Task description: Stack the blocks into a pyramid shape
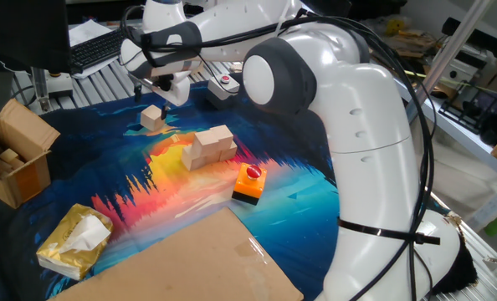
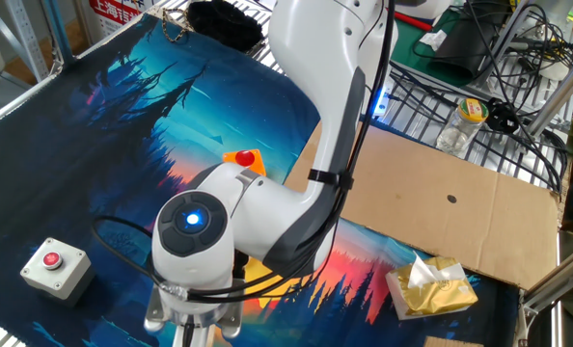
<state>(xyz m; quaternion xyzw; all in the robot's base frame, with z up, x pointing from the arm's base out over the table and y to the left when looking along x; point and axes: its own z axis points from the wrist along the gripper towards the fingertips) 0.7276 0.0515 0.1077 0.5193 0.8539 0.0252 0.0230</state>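
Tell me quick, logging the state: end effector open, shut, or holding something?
End effector: open; it hovers just above the lone block, fingers empty.

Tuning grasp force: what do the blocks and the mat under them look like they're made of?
Blocks: the lone block and the stacked blocks look like bare unpainted wood, pale tan with a matte face and crisp edges; grain is too small to see. Mat: probably printed fabric or a rubber-backed pad, lying flat with a slight sheen and a sunset forest print.
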